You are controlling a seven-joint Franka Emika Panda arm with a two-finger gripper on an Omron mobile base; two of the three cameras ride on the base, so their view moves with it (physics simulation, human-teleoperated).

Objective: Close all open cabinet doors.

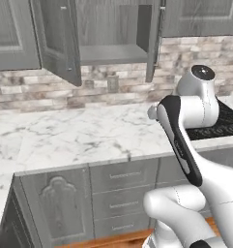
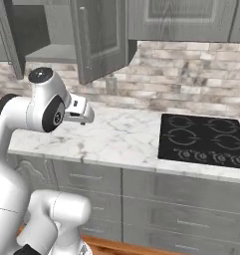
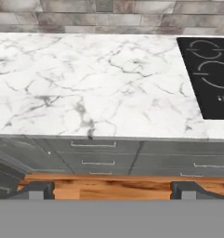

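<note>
Marble counter (image 1: 65, 135), brick backsplash (image 1: 36, 89), wooden floor (image 3: 113, 186)

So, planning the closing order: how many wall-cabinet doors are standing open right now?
2. The left door swings out from the open cabinet's left side; the right door stands edge-on at its right side. Doors beyond the frame may be hidden.

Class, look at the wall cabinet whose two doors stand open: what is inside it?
Inside the open cabinet a bare shelf and the grey back wall show, with nothing on the shelf. The left door and right door swing outward, and the inner side walls show.
</note>
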